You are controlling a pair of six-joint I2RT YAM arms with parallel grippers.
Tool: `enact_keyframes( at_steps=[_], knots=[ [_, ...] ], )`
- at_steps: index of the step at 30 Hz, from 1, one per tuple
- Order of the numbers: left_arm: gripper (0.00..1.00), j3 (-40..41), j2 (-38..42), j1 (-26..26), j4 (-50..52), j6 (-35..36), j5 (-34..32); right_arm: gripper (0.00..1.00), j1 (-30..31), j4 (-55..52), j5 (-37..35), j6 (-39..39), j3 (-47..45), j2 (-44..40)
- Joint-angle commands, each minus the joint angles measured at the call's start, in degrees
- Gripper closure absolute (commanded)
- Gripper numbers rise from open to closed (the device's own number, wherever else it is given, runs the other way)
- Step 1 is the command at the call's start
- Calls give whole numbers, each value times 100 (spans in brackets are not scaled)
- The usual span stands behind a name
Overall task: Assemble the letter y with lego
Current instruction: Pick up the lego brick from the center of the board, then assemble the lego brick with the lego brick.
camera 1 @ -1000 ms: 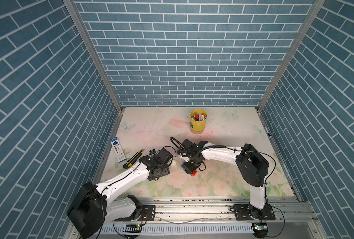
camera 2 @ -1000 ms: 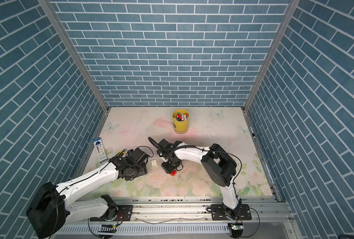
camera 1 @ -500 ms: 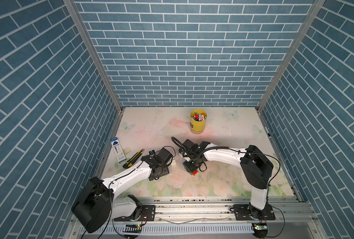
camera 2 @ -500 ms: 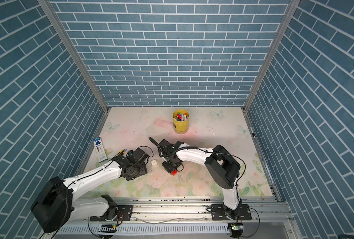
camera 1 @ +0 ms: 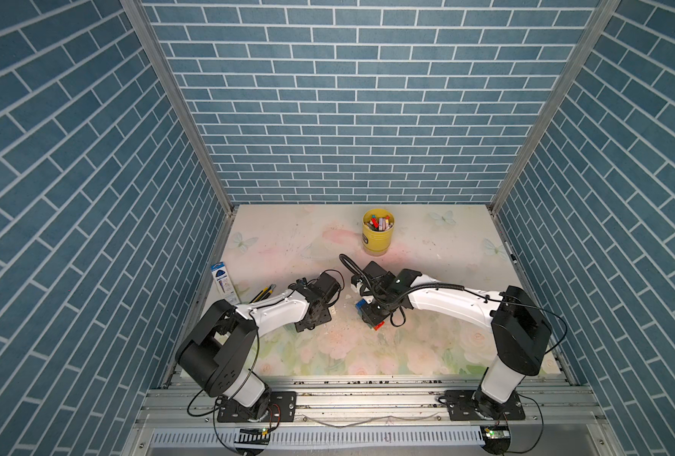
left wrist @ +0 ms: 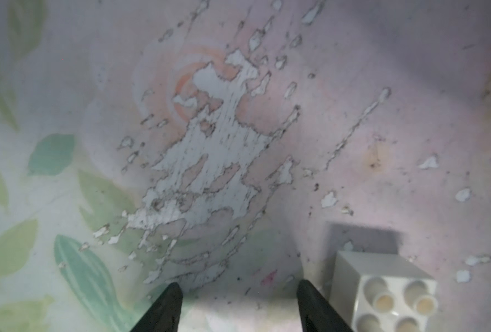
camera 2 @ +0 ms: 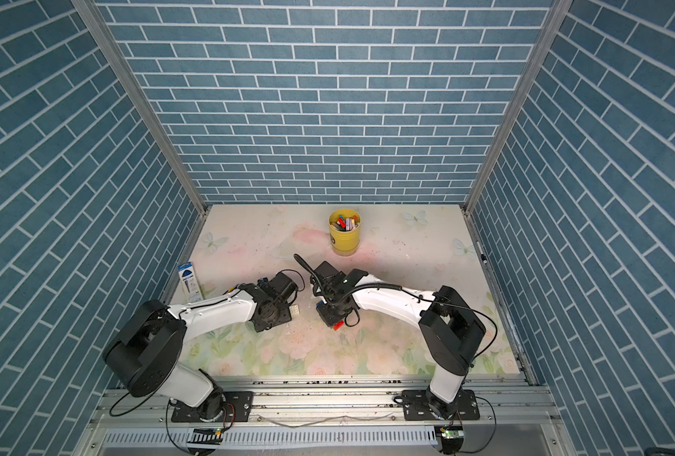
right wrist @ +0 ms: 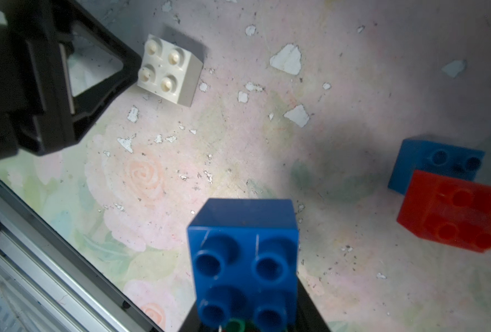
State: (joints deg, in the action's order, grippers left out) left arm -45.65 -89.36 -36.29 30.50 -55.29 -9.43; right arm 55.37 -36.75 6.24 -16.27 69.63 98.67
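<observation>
My left gripper (left wrist: 238, 289) has fingers apart, nothing between; white brick (left wrist: 382, 290) just beside one tip, partly cropped; my right gripper (right wrist: 250, 314) is clamped on the held blue brick (right wrist: 243, 258), fingertips mostly hidden; red brick (right wrist: 454, 212) overlaps loose blue brick (right wrist: 428, 162), joined or not unclear

Blue brick walls (camera 1: 367, 118), floral tabletop (camera 1: 426, 351)

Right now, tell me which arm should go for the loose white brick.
Left. The left gripper is open and empty, and the white brick lies just outside its jaws. The right gripper is shut on a blue brick, so it has no free grip.
</observation>
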Motion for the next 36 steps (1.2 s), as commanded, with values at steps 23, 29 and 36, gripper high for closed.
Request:
enact_keyframes(
  at_steps=[23, 29, 36],
  knots=[
    [37, -603, -676, -694, -324, -114, 427, 68, -539, 146, -189, -586, -119, -297],
    [37, -510, -493, -730, -405, -180, 550, 68, -614, 143, -149, -697, -31, -191],
    [37, -155, 106, -730, -291, -314, 488, 68, -611, -33, -144, -752, 341, -14]
  ],
)
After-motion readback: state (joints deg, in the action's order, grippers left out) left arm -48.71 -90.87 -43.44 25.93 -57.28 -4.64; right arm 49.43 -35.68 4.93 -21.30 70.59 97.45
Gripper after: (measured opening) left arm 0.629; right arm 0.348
